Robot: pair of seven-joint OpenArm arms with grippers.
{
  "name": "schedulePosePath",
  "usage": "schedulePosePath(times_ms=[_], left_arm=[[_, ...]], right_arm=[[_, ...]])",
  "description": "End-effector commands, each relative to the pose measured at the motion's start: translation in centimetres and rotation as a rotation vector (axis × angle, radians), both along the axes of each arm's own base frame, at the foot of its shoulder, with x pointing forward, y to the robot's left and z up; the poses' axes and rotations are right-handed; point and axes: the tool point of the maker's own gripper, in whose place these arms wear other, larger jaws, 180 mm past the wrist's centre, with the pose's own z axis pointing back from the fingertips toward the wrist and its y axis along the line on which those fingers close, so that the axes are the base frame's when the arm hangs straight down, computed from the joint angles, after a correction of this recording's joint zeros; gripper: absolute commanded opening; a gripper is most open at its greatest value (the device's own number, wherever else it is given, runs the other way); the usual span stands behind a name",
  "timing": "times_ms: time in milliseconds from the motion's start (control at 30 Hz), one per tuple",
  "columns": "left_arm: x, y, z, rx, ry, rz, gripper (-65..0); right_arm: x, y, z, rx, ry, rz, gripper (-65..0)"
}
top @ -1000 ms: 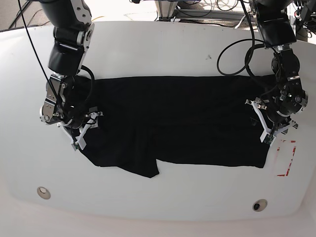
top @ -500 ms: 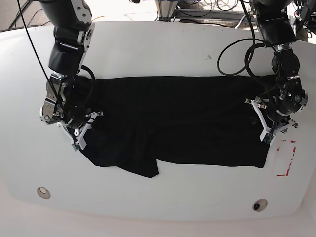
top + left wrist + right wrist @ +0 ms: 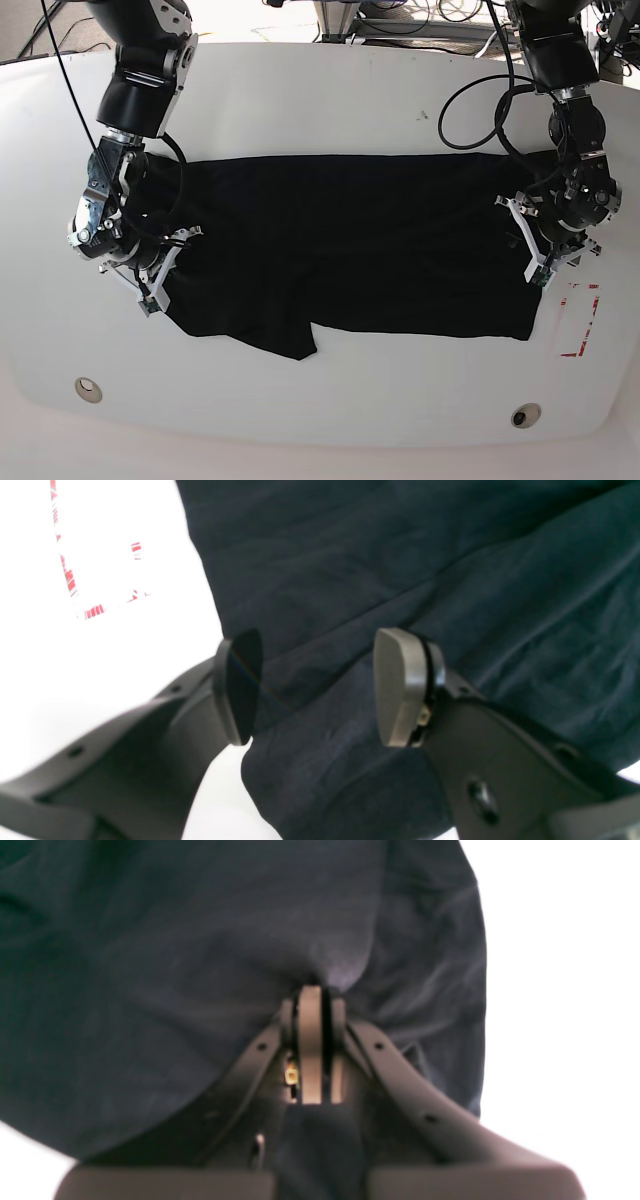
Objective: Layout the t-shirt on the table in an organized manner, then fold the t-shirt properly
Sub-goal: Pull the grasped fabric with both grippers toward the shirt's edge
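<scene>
The black t-shirt (image 3: 350, 250) lies spread wide across the white table (image 3: 330, 110), with a flap hanging out along its near edge. On the left of the base view, my right gripper (image 3: 160, 275) sits at the shirt's left end. The right wrist view shows this right gripper (image 3: 312, 990) shut, with a bunch of t-shirt (image 3: 175, 965) fabric pinched at its tips. My left gripper (image 3: 530, 245) is at the shirt's right end. In the left wrist view it (image 3: 315, 680) stands open, straddling the t-shirt (image 3: 400, 555) edge, its fingers (image 3: 395, 690) apart over the fabric.
A red tape mark (image 3: 580, 320) lies on the table just right of the shirt, and shows as the tape mark (image 3: 75, 580) in the left wrist view. Two small round holes (image 3: 87, 388) (image 3: 524, 415) sit near the front edge. Cables hang behind both arms.
My right gripper has shut on the shirt's left end and shifted slightly left and forward, drawing the fabric with it. The left gripper has stayed open and barely moved.
</scene>
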Motion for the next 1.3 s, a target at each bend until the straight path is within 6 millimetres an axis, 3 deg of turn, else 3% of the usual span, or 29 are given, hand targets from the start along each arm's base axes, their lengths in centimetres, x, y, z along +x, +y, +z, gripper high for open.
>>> schedulePosePath(times_ms=[0,367,767,933,1267], left_arm=[[1.0,0.2,1.6,0.002,-0.057,-0.004,-32.4],[0.9,0.2,1.5,0.002,-0.054,-0.004,-32.4],[0.3,0.2,0.9,0.002,-0.035,-0.004,-32.4],[-0.6,0.4,0.0,0.005,-0.01,-0.001,-32.4],[-1.6,0.9,-0.8,0.005,0.014,0.011,-32.4]], right_arm=[[-0.4,-0.6,2.1,-0.054,-0.04,0.003,-64.8],[-7.0,1.8,4.0,-0.159,-0.039,0.021,-64.8],[-13.5,3.4,0.7,-0.094,0.078,0.064,-65.0],[-14.7,2.7,0.3,-0.053,0.093,0.042,-65.0],[-14.5,2.4,0.5,-0.053,0.085,0.036,-65.0]])
